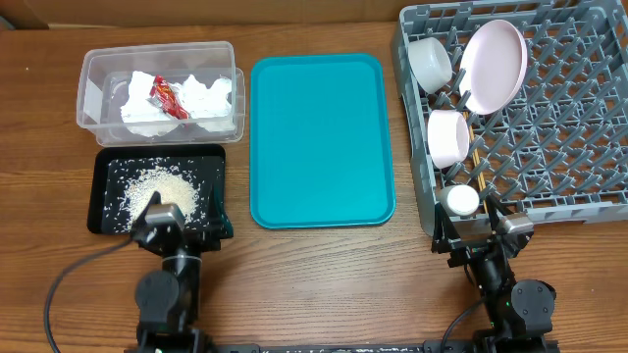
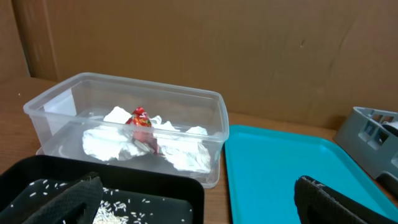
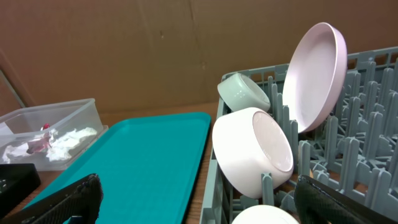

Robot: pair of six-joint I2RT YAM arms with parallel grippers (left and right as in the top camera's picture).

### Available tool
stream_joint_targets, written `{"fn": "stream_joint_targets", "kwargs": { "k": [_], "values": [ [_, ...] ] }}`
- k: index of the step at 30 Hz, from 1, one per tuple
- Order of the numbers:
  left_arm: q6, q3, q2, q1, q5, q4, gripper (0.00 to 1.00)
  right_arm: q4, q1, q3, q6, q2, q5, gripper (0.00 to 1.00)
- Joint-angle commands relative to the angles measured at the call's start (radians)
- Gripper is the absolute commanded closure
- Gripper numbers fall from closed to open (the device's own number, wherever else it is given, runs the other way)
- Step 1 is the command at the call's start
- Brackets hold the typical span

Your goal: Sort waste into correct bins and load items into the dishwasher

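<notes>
Overhead view: a teal tray (image 1: 319, 137) lies mid-table (the landmark for every place below).
Tub (image 1: 93, 74): left of the teal tray, by its far end. It holds crumpled napkins (image 1: 206, 98) with one red wrapper (image 1: 164, 96) lying on them.
Black tray (image 1: 103, 221): left of the teal tray, by its near end, just beside the tub. It holds one heap of rice (image 1: 162, 186) with loose grains around it.
Rack (image 1: 569, 127): right of the teal tray. It holds a plate (image 1: 494, 65) on edge, bowls (image 1: 448, 136), a cup (image 1: 459, 200) and chopsticks (image 1: 478, 162).
Counts: one plate, two bowls, one cup, one wrapper (napkins and chopsticks too indistinct to count).
Left gripper (image 1: 180, 224): at the black tray's near edge, jaws spread wide, grasping nothing.
Right gripper (image 1: 479, 230): at the rack's near edge by the cup, jaws spread wide, grasping nothing.
</notes>
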Motion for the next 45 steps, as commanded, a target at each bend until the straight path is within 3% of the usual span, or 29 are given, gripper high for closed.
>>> {"fn": "stream_joint_targets", "kwargs": {
  "k": [1, 10, 45],
  "values": [
    [0.019, -0.076, -0.1, 0.007, -0.006, 0.011, 0.0, 0.005, 0.007, -0.01, 0.0, -0.01, 0.009, 0.0],
    [0.052, -0.087, -0.264, 0.013, -0.002, -0.225, 0.0, 0.005, 0.007, -0.01, 0.0, -0.01, 0.009, 0.0],
    [0.071, -0.087, -0.279, 0.016, 0.023, -0.228, 0.0, 0.005, 0.007, -0.01, 0.0, -0.01, 0.009, 0.0]
  ]
}}
